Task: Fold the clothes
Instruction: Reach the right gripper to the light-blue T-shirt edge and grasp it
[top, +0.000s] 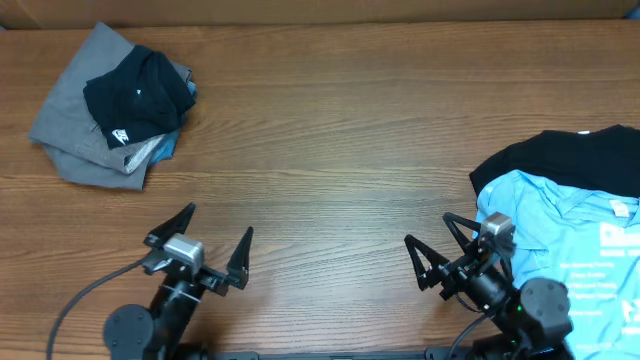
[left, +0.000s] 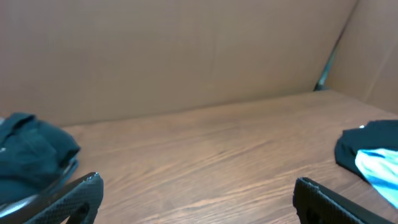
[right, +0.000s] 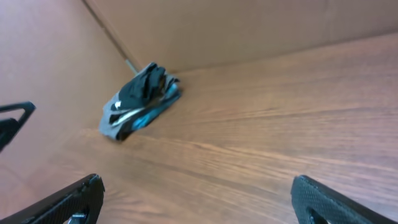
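Note:
A light blue T-shirt (top: 555, 225) with white print lies crumpled at the table's right edge, partly over a black shirt (top: 570, 155). At the far left sits a pile: a black shirt (top: 140, 92) on a grey one (top: 75, 125). My left gripper (top: 220, 222) hovers open near the front edge, with nothing between its fingers. My right gripper (top: 428, 228) is open too, just left of the blue shirt and apart from it. The left wrist view shows the blue shirt (left: 380, 169) at far right, the gripper (left: 198, 183) over bare wood. The right wrist view shows the pile (right: 140, 99) far off, the gripper (right: 198, 182) empty.
The wooden table (top: 340, 130) spreads between the two heaps of clothes. A cardboard wall (left: 186, 50) stands along the table's back and sides. A cable (top: 80, 295) trails from the left arm's wrist.

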